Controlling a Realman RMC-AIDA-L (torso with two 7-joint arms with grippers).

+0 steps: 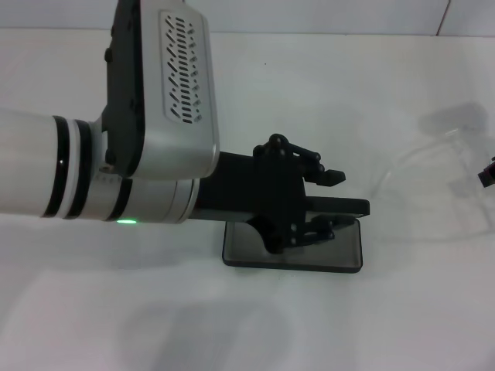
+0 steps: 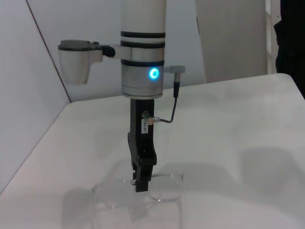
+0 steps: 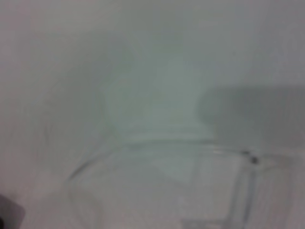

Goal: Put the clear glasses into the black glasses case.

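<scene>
Some writing can be seen on the right pincer's small label. The flat black case (image 1: 309, 251) lies open on the smooth white tabletop (image 1: 348, 100), its grey lining up, with the left pincer (image 1: 334, 202) spread over its hinge edge. The clear glasses (image 2: 143, 193), thin and curved, rest well to the right, where the right pincer (image 2: 139, 182) stands on them; whether it pinches them, I cannot tell.

Looks like a robot test lab, not a home: bare white worktop (image 2: 238, 124) w/ plain white wall panels (image 2: 228, 38) behind, a white cam-like unit (image 2: 76, 59) on a mount, and a robot arm (image 2: 143, 47) w/ lit status ring.
</scene>
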